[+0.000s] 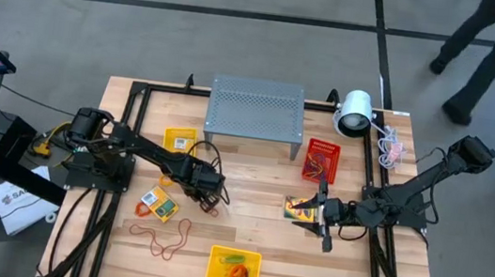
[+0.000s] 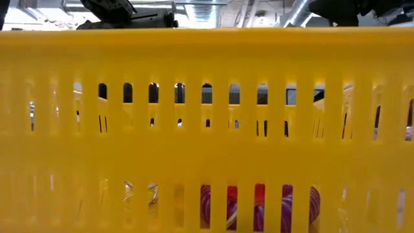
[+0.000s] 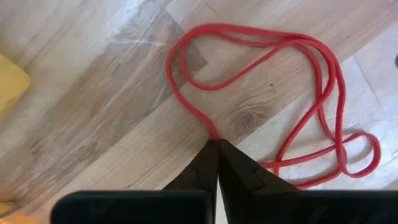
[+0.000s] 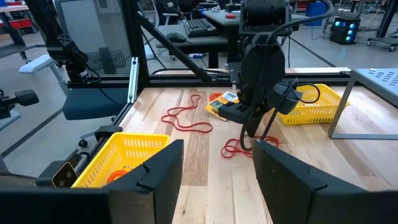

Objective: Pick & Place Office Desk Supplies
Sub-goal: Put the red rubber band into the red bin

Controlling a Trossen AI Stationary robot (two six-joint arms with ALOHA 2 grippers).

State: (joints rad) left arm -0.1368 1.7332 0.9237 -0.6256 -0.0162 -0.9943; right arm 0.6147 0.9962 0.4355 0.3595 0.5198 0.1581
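On the left of the table (image 1: 253, 172), the left gripper (image 3: 217, 148) is down at the wood near the middle, its fingers pinched tight together on a strand of a red band (image 3: 323, 81). The left wrist view shows the tips meeting right where the band's loop runs under them, with the rest of the band lying in coils on the boards beyond. In the high view this gripper (image 1: 212, 196) sits just right of a crayon box (image 1: 158, 204), and a small yellow basket (image 1: 180, 139) lies behind it. Nearer the front edge, another red band (image 1: 167, 239) lies flat, apart from both arms. Further right along the front stands a front basket (image 1: 233, 269) holding something orange and green; its slotted wall fills the low view (image 2: 207, 97), with red and purple shapes showing through the lower slots. Behind the middle stands the grey stand (image 1: 255, 107). Right of it lies a red tray (image 1: 320, 160), and behind that the white lamp (image 1: 356, 113). The right gripper (image 1: 322, 219) hovers at the table's right half, beside a second crayon box (image 1: 295, 208). Its fingers (image 4: 155, 171) stand apart with nothing between them. A person (image 1: 486, 45) walks on the floor past the far right corner.
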